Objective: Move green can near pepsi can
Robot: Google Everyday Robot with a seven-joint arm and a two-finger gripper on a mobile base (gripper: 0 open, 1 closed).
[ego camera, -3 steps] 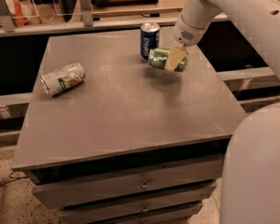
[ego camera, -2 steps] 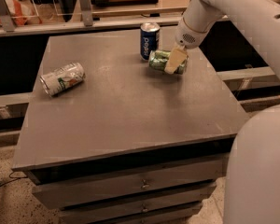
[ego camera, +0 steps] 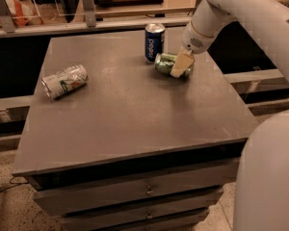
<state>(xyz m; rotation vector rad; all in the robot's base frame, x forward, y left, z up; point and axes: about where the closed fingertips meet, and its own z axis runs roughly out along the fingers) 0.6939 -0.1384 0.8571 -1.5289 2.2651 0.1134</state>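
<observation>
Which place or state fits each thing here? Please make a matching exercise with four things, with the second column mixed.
1 green can
2 pepsi can
3 white can
4 gripper

a standing upright
b lying alone at the left
c on the green can's right half
d lying beside the pepsi can

Pairs: 1-d, 2-a, 3-b, 4-c

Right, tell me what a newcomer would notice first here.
The big white arm reaches in from the upper right, its gripper down at the green can, which lies on its side just right of the upright pepsi can near the far edge of the table. Next comes the silver-white can, lying alone on its side at the left.
</observation>
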